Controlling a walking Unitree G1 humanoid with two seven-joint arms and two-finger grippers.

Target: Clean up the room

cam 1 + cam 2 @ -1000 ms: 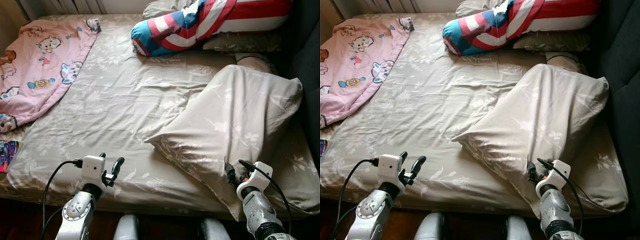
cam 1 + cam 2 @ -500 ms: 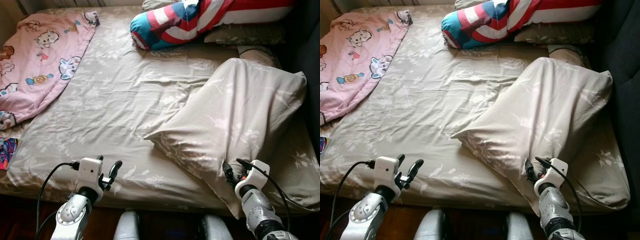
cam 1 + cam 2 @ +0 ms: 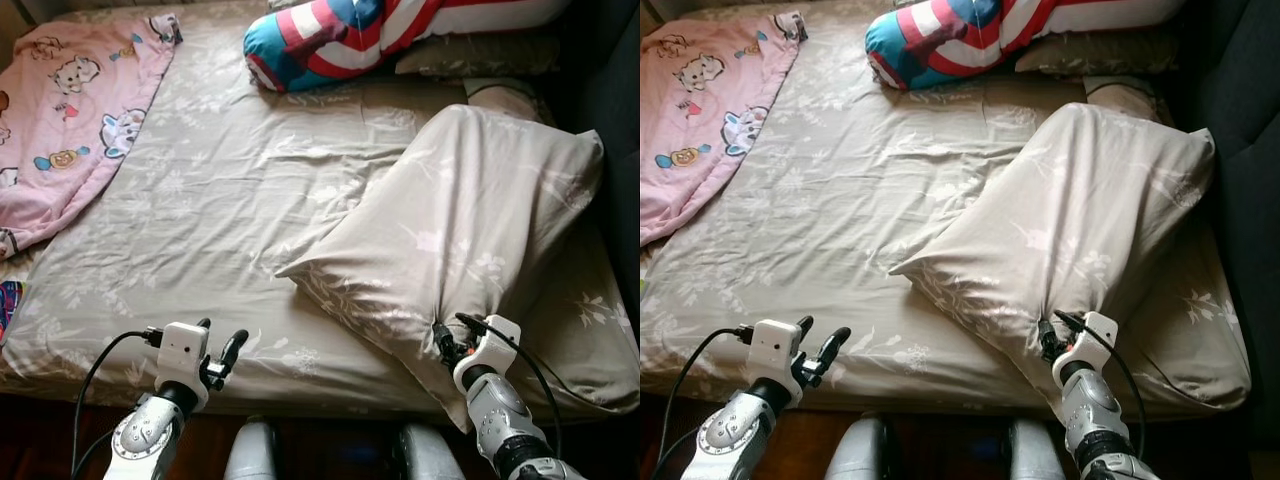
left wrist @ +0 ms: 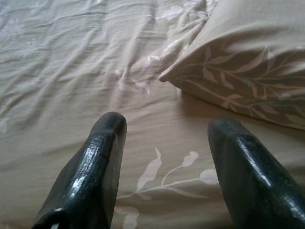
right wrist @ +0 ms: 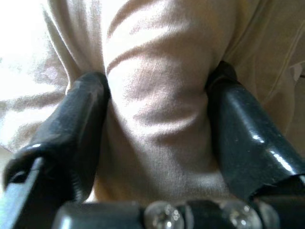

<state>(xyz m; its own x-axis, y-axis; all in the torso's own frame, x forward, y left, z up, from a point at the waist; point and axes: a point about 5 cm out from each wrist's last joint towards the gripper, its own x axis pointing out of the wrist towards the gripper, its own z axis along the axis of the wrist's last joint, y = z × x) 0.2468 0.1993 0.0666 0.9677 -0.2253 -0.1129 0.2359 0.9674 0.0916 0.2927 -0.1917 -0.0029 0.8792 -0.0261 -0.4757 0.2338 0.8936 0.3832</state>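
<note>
Soft daylight, head views sharp; dark shadow along right edge; right wrist view overexposed, blurred close up.

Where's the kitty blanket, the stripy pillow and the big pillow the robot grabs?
pink cartoon blanket [image 3: 70, 110], left eye view, its middle.
striped pillow [image 3: 330, 35], left eye view, striped front.
beige pillow [image 3: 470, 220], left eye view, its middle.
</note>
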